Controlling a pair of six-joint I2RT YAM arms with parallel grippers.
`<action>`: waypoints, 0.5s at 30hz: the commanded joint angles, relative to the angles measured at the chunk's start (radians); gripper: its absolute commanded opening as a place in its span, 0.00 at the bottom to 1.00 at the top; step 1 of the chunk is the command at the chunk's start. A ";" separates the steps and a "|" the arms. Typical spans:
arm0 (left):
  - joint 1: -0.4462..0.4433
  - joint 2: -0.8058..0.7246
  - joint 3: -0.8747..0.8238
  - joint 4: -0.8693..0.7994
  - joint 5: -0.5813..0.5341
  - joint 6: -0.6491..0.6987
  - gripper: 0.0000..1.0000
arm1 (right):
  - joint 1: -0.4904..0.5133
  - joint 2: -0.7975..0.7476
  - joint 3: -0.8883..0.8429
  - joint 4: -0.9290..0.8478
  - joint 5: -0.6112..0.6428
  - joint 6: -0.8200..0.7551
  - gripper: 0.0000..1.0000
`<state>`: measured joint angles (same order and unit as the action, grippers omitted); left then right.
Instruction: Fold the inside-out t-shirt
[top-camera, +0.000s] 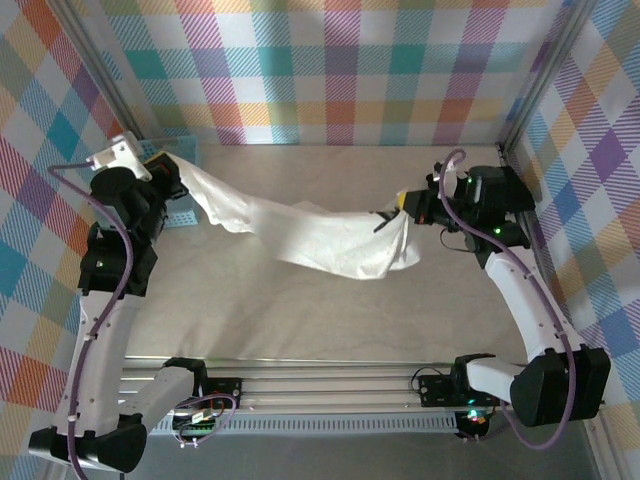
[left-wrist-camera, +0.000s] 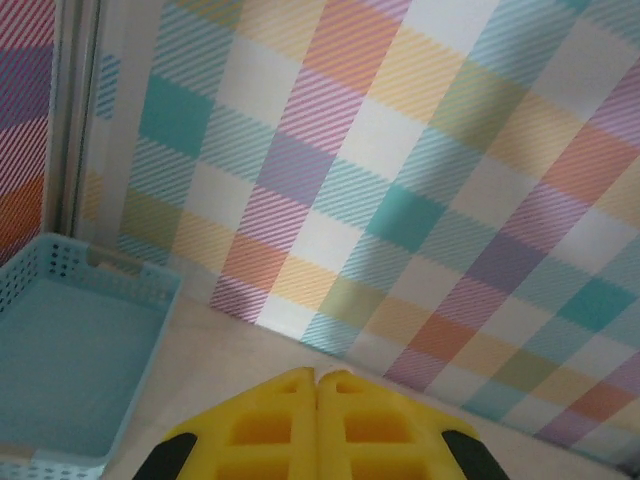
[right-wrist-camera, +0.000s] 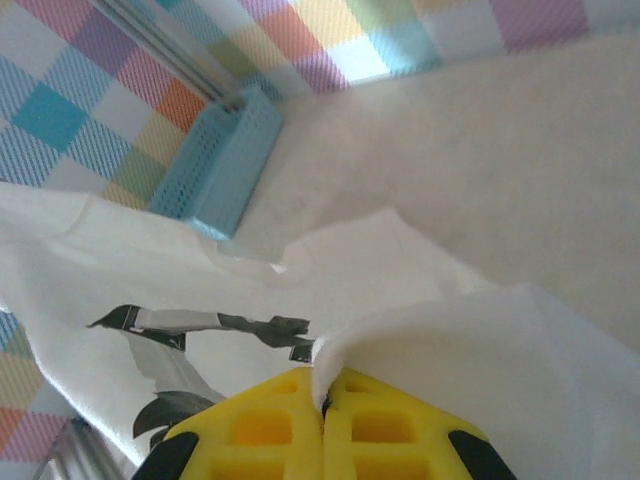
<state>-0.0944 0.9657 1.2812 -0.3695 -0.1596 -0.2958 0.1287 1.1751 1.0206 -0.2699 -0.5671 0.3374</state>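
Above the pale beige table (top-camera: 330, 320), the soft, wrinkled white cotton t-shirt (top-camera: 320, 235) hung stretched between the two arms, sagging in the middle with its lowest fold near the tabletop. In the top view, the left gripper (top-camera: 178, 182) sat at the shirt's left end, raised near the back-left corner. The cloth ran right up to it. In the left wrist view its yellow fingers (left-wrist-camera: 270, 420) were pressed flat together, facing the pastel plaid wall (left-wrist-camera: 420, 180). The right gripper (top-camera: 402, 212) held the opposite end. In its wrist view the yellow jaws were clamped on a rounded fold of the t-shirt (right-wrist-camera: 450, 350), which spilled out to both sides. The light blue perforated plastic basket (top-camera: 183, 217) stood on the table by the left arm, against the wall, partly hidden behind that arm and the cloth.
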 joint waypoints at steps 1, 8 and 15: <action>0.021 0.015 -0.017 -0.029 0.043 0.036 0.00 | 0.006 -0.012 -0.014 -0.008 -0.034 0.022 0.03; 0.020 0.048 0.012 -0.030 0.080 0.017 0.00 | 0.006 0.079 0.026 -0.034 0.094 0.024 0.15; 0.021 0.114 -0.016 -0.048 0.136 -0.010 0.00 | 0.006 0.403 0.146 -0.018 0.139 0.034 0.21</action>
<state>-0.0879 1.0508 1.2629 -0.4171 -0.0639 -0.2920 0.1326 1.4860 1.1126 -0.2970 -0.4580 0.3595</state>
